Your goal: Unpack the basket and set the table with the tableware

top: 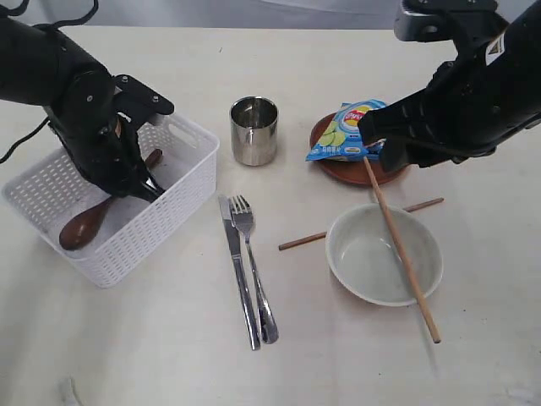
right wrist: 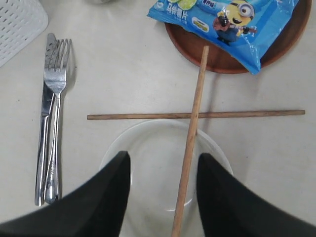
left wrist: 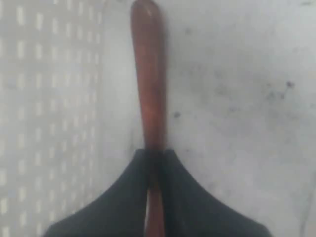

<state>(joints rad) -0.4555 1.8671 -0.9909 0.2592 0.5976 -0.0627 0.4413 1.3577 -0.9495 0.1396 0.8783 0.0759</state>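
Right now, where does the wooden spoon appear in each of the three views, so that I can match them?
Exterior view: the wooden spoon lies inside the basket, at the left.
Left wrist view: its handle fills the middle, running out from between the fingers of the left gripper.
Right wrist view: not in it.
Shared landmark: the basket's white lattice wall shows in all three.

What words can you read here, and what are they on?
On the blue chip bag: white letters near its edge, too blurred to read.
On the same bag, a red-and-yellow round logo: too small to read.
No writing shows on the wooden spoon, steel cup, knife, fork, bowl or white basket.
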